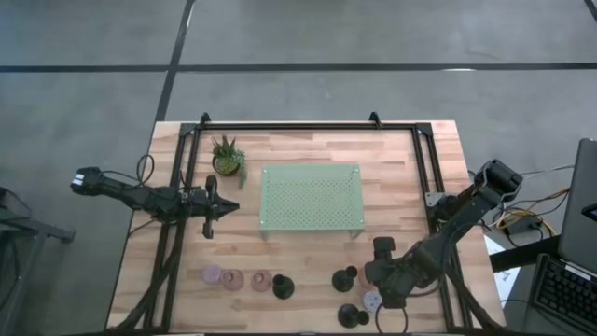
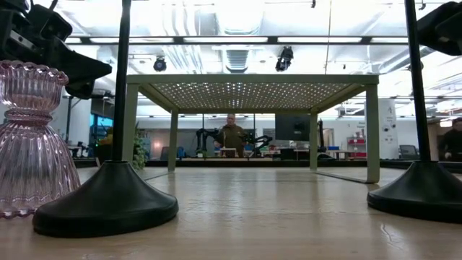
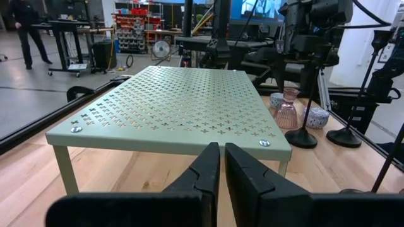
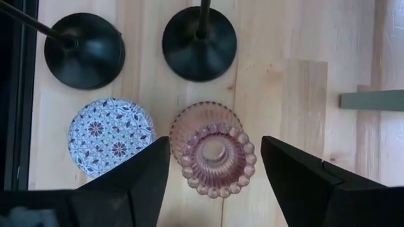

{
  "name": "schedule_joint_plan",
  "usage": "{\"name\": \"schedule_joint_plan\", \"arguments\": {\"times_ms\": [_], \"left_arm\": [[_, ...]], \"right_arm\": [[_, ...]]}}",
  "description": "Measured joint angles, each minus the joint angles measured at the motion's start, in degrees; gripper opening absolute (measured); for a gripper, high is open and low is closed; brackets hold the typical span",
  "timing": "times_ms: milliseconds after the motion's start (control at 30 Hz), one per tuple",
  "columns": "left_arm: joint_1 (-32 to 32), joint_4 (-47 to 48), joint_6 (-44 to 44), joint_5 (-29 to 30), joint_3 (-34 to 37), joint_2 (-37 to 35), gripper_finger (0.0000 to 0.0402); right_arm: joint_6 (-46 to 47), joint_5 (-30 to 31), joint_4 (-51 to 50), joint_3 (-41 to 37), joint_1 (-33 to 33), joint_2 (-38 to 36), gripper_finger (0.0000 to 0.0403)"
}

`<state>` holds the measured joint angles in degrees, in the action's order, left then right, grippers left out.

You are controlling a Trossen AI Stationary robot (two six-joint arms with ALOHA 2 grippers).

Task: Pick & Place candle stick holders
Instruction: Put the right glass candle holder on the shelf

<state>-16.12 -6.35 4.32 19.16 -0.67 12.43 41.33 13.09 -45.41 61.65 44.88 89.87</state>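
A pink ribbed glass candle stick holder (image 4: pixel 214 157) stands upright on the wooden table near its front right. My right gripper (image 4: pixel 215 141) hangs over it, open and pointing steeply down, one finger on each side; I cannot see either one touching it. Beside it stand a blue-patterned round holder (image 4: pixel 110 135) and two black holders (image 4: pixel 84 50) (image 4: pixel 199 43) on round bases. More holders, pinkish ones (image 1: pixel 233 278) and a black one (image 1: pixel 283 287), stand at the front left. My left gripper (image 3: pixel 221 170) waits shut, level, left of the green perforated tray (image 1: pixel 311 196).
The tray stands on four legs at the table's middle, with a small potted plant (image 1: pixel 227 157) at its far left corner. A black frame rail (image 1: pixel 308 126) runs around the table. A third black holder (image 1: pixel 353 315) stands at the front left. A person (image 2: pixel 232 135) is in the room behind.
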Motion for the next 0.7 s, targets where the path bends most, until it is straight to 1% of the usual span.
{"name": "schedule_joint_plan", "arguments": {"times_ms": [333,700], "left_arm": [[0.01,0.02,0.01,0.0,0.0,0.0,0.003],[0.01,0.15,0.01,0.0,0.0,0.02,0.003]], "right_arm": [[-0.7,0.17,-0.08,-0.05,0.0,2.66,0.0235],[-0.59,0.47,-0.25,0.17,0.0,1.48,0.0216]]}}
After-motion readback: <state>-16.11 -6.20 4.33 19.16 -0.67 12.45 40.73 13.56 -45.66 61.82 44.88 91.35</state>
